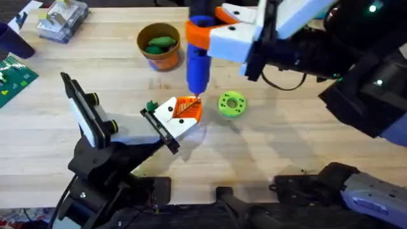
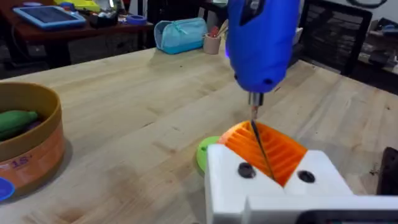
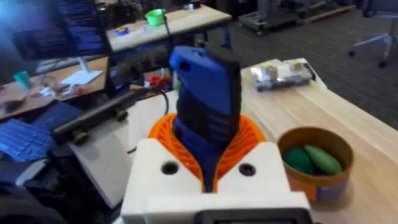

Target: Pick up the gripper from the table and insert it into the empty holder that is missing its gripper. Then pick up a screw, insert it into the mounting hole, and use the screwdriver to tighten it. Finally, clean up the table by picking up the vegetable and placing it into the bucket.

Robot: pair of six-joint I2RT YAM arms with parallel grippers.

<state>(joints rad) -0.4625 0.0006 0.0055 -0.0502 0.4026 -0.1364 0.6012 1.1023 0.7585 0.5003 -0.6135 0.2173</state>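
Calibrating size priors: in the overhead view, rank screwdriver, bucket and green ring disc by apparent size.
1. Blue cylindrical screwdriver, though it sits nearer the camera, so inflated.
2. Round orange bucket with mustard-brown rim.
3. Green plastic ring disc with holes, clearly smallest.

A wooden table [image 1: 280, 146] is carrying the bucket [image 1: 159, 46], a green disc [image 1: 231, 104] right of the gripper [image 1: 184, 113], a clear plastic box [image 1: 62, 19] and a green circuit board [image 1: 14, 77] at its far left.
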